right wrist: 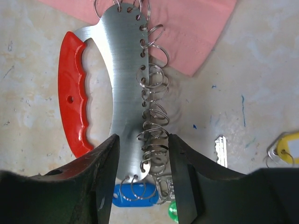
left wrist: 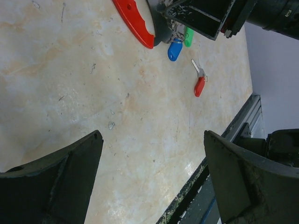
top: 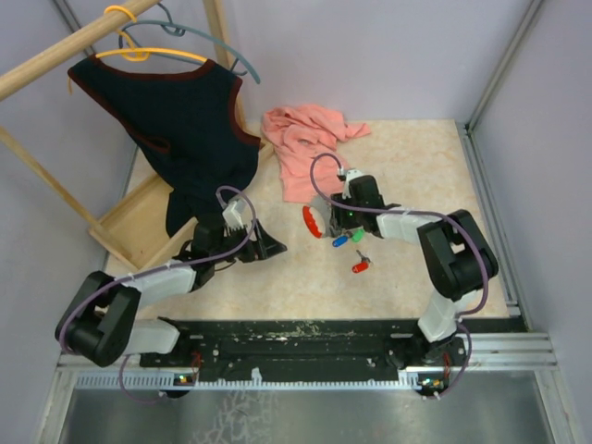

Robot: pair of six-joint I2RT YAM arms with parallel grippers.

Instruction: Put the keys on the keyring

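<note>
Straddling keyring with right tool part-open, gripping nothing yet, presumably to steady it; keeping left tool wide, empty.

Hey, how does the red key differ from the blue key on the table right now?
The blue key lies against the end of the keyring, beside the green key. The red key lies alone on the bare table, apart from the keyring. The red key's metal blade shows plainly, but the blue key's cannot be made out. Both have small coloured plastic heads and lie flat on the table.
</note>
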